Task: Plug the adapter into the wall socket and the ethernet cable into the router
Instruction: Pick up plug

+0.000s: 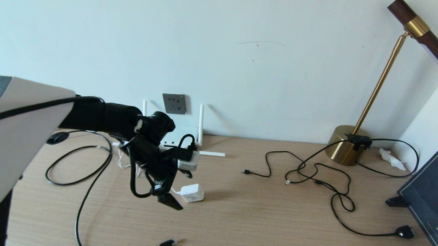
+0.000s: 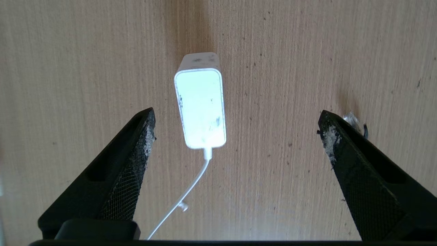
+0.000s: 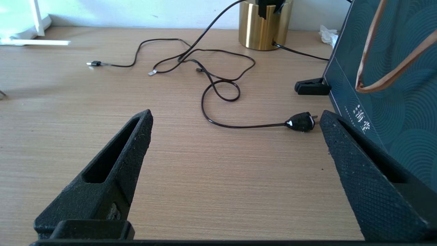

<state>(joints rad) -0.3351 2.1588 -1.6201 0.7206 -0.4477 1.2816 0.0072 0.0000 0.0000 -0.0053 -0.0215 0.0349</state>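
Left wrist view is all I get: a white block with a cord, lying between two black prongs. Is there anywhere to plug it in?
Observer: Yes. A dark grey wall socket sits on the wall behind the desk, beyond the adapter that the open left gripper hovers over.
Operator: Is the network cable connected?
Observer: No. The ethernet cable ends in a loose plug at the desk's near edge, apart from the router below the socket.
Operator: And the other arm?
Observer: The right gripper hangs open over the desk's right side, near a black mains plug.
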